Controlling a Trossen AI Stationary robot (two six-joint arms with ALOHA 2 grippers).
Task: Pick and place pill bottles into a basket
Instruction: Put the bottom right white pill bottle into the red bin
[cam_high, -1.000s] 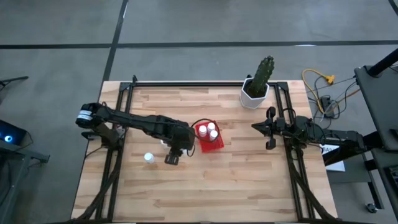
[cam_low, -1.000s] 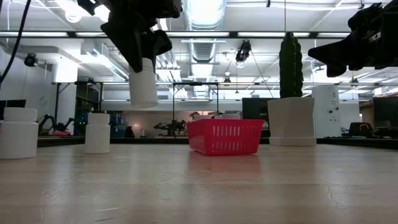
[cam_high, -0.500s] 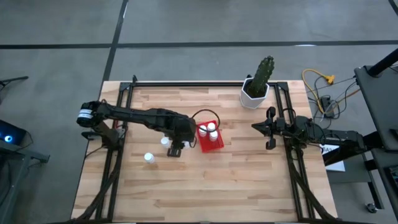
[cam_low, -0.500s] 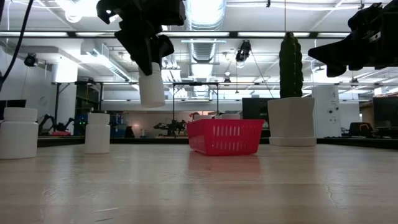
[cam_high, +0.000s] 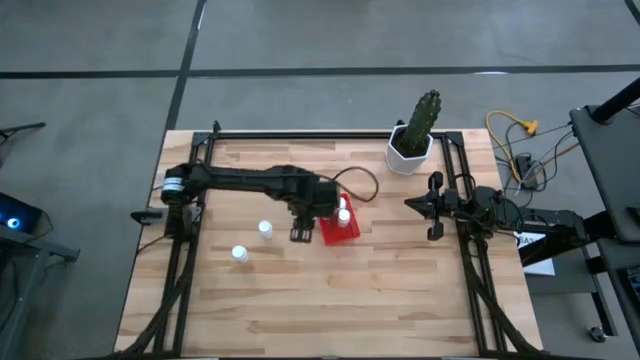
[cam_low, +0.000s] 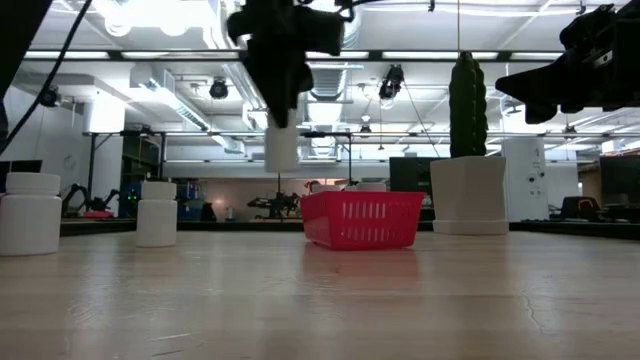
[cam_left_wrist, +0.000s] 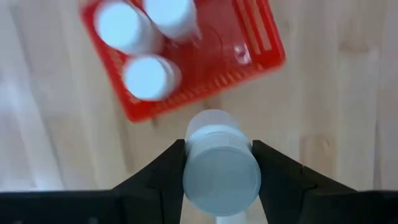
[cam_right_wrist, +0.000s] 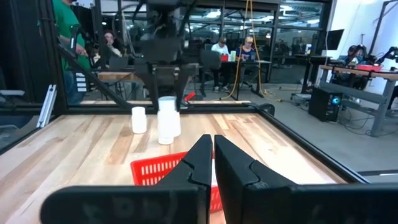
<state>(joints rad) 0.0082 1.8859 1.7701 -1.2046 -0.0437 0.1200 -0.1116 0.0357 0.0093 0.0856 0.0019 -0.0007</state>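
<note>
Now the left hand (cam_left_wrist: 217, 163), pinching a pill bottle (cam_left_wrist: 219, 168), has moved beside the red basket (cam_left_wrist: 249, 43), just short of its near wall; release comes soon. The right hand (cam_right_wrist: 212, 152), pressed together, waits.

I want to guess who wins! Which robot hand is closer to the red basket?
Left. The left gripper holds a pill bottle right beside the red basket; the right gripper waits far off by the table's edge.

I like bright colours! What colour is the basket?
Bright red basket, seen best in the left wrist view.
</note>
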